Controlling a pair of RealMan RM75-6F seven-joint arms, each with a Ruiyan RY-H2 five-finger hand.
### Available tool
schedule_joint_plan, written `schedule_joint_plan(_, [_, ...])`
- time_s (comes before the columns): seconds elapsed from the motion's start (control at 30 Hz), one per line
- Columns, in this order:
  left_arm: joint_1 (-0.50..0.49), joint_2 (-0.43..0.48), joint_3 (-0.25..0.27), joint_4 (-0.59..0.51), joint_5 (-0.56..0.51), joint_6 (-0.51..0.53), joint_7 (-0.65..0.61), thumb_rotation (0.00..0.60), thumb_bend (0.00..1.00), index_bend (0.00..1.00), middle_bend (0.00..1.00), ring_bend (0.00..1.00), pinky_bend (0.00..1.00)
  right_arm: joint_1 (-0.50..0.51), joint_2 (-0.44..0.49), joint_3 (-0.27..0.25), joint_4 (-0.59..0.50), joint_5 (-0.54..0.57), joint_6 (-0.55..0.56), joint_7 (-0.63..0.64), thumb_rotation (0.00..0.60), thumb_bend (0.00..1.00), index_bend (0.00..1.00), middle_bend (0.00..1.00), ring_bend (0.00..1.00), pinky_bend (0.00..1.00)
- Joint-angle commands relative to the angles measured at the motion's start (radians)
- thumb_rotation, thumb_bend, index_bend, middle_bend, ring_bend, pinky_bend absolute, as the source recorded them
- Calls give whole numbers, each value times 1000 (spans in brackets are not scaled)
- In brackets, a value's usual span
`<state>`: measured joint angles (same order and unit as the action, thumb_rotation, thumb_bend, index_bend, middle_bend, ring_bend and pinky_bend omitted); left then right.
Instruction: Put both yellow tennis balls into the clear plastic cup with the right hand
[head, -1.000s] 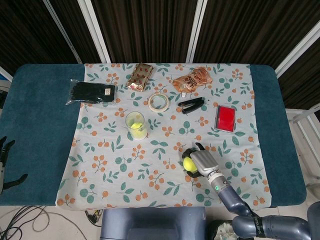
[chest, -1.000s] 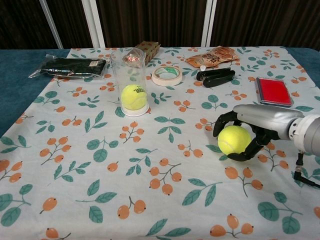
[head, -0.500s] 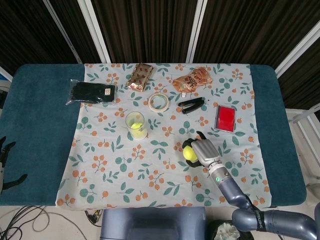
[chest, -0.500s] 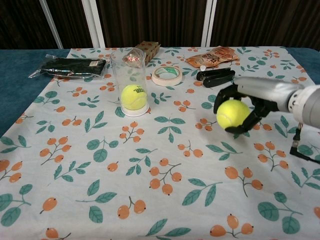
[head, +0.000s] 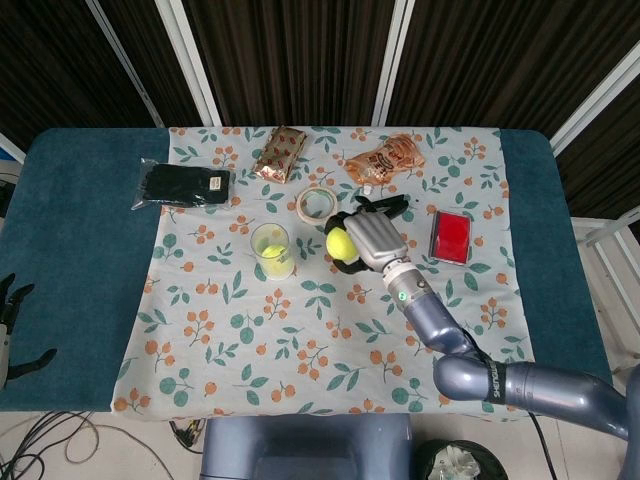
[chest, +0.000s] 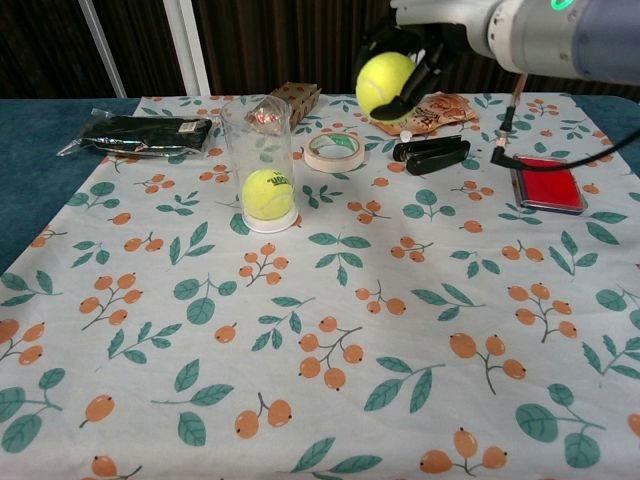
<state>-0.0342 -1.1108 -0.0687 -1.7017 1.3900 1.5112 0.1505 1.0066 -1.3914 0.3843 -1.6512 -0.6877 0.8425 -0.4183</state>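
Observation:
My right hand (head: 362, 241) (chest: 415, 45) holds a yellow tennis ball (head: 338, 243) (chest: 385, 84) high in the air, to the right of the clear plastic cup (head: 270, 249) (chest: 259, 160). The cup stands upright on the floral cloth with another yellow tennis ball (chest: 267, 193) (head: 272, 254) at its bottom. My left hand (head: 9, 325) shows at the far left edge of the head view, off the table, fingers apart and holding nothing.
Behind the cup lie a tape roll (chest: 333, 151), a black stapler (chest: 431, 152), an orange snack bag (chest: 426, 112), a brown packet (chest: 293, 100) and a black pouch (chest: 140, 133). A red box (chest: 545, 181) sits at the right.
My right hand has lifted the ball off the cloth and carried it up and to the left, toward the cup. The cup and its ball have not moved.

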Motion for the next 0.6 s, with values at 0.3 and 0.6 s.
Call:
schedule_joint_plan(0.3, [-1,7,-3,3,-5,-5,-19,600,0,158,0,0,0,213,-129,58,107,240,84,-162,600,511,438,339,488,0])
schedule_joint_plan(0.6, [-1,14,-6,5,-10,-9,-39,600,0,157,0,0,0,305,-224,82,162,328,130,-196,600,510,438,321,460,0])
